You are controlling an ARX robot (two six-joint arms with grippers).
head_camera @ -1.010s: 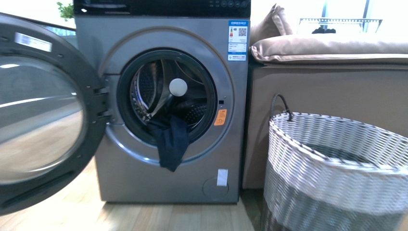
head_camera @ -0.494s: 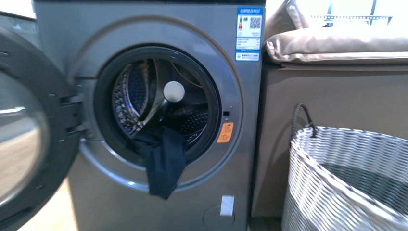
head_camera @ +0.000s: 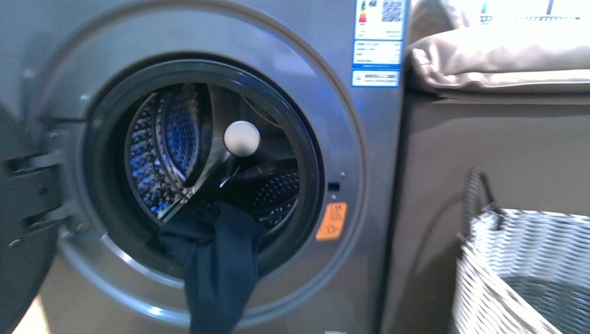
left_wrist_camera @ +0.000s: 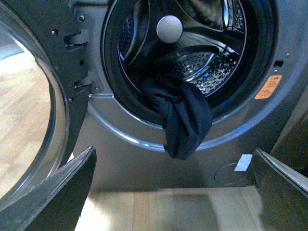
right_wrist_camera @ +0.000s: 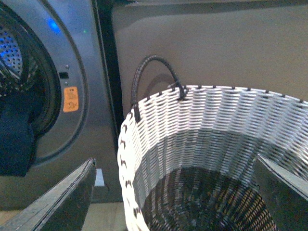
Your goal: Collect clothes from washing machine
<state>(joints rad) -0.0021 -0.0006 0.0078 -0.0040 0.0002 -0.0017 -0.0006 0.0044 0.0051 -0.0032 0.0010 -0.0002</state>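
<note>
While the navy garment [head_camera: 216, 271] hangs from the washing machine [head_camera: 369, 209], uncollected, left gripper [left_wrist_camera: 166, 207] and right gripper [right_wrist_camera: 168, 207] stand wide, empty.

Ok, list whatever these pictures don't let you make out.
- Garment: front view, lower end cut off by the bottom edge; how much lies inside the drum is lost in shadow.
- Basket: front view, blurred, cut off by right and bottom edges; right wrist view, its bottom is dim.
- Label on the washer: front view, print too small and blurred.
- Door: front view, mostly cut off by the left edge.
</note>
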